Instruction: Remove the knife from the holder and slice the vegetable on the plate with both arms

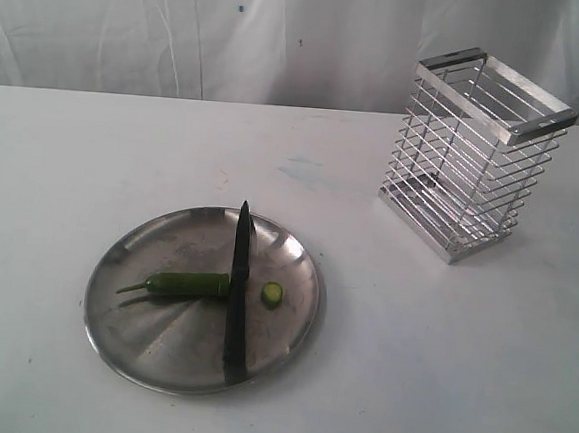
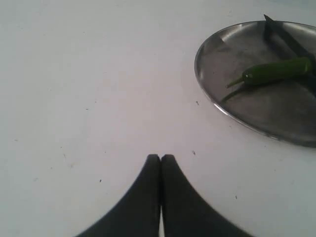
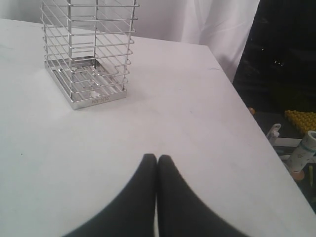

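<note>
We look first at the big white tabletop (image 1: 458,370). Everything sits on it.

The tall wire holder (image 1: 471,161) stands on the right side, well apart from the plate. We can see right through its wires, and there is nothing inside it. So the first job looks done: the knife is out.

The round shiny plate (image 1: 160,337) lies on the left side, nearer to us. The knife and the vegetable are both on it.

The dark knife (image 1: 238,293) lies flat across the plate. Its point aims at the far rim and its handle rests over the near rim. Nobody is holding it.

The left end effector (image 2: 161,158) is clenched, with its two tips pressed together and nothing between them. It hangs over bare tabletop, near the plate but not touching it. The right end effector (image 3: 157,158) is clenched too and holds nothing. It hangs over bare tabletop with the holder in front of it.

The green vegetable (image 1: 189,285) lies on its side on the plate, its thin stem pointing away from the knife. Its other end touches the knife.

One small round slice (image 1: 272,294) lies just on the other side of the blade. So the cutting has been done at least once. We think the task is finished, or nearly. We cannot tell if more slices are wanted.
</note>
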